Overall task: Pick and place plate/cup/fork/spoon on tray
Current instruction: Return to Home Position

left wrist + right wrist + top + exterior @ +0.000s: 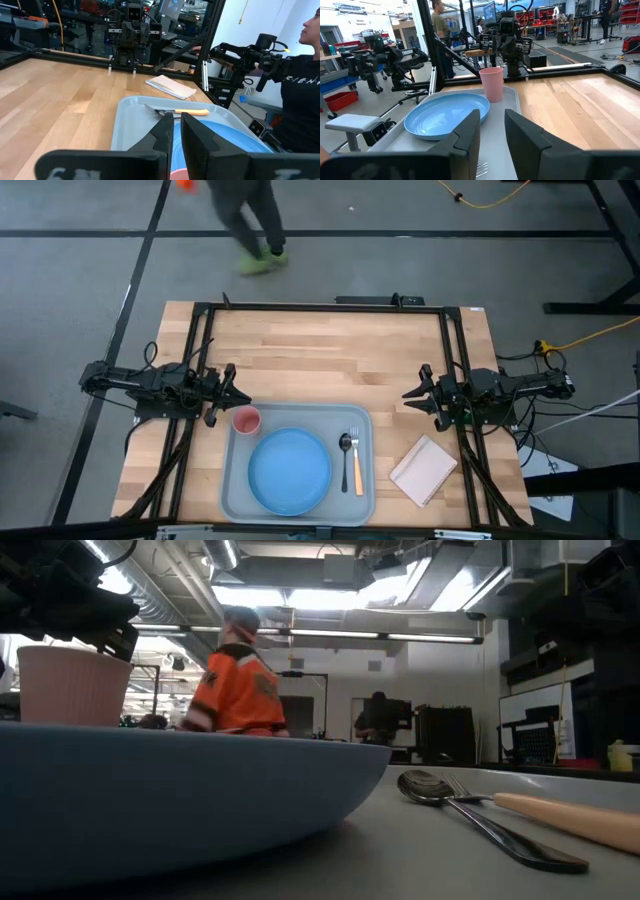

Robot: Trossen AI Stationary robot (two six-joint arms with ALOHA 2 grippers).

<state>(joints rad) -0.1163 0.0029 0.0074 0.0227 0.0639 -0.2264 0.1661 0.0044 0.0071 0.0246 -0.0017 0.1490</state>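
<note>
Nearest the table's front edge, the tray [237, 498] carried everything the task named. The plate [289, 471] filled its middle. The spoon [345, 450] and the fork [357, 465] lay side by side just to the plate's right (spoon next to the plate, fork outside it). The cup [246, 420] stood upright in the tray's far-left corner, close to the plate's rim. A beige pad [423, 469] lay on the wood to the right of the tray.

Farther back, the left gripper [238, 395] hovered higher than the cup, its fingers a narrow slit apart and holding nothing. The right gripper [412, 395] hung clear of the tray on the other side, its fingers parted by a plainer gap and also empty. Beyond the far edge a person [250, 225] was mid-stride on the floor.

The placing looked done, with both arms already back at rest. The likeliest upset, I judged, lay with the left arm. Its fingertips were well above the cup, but a sideways swing after dipping lower could tip the light cup or nudge it over the rim. The right arm had free room.
</note>
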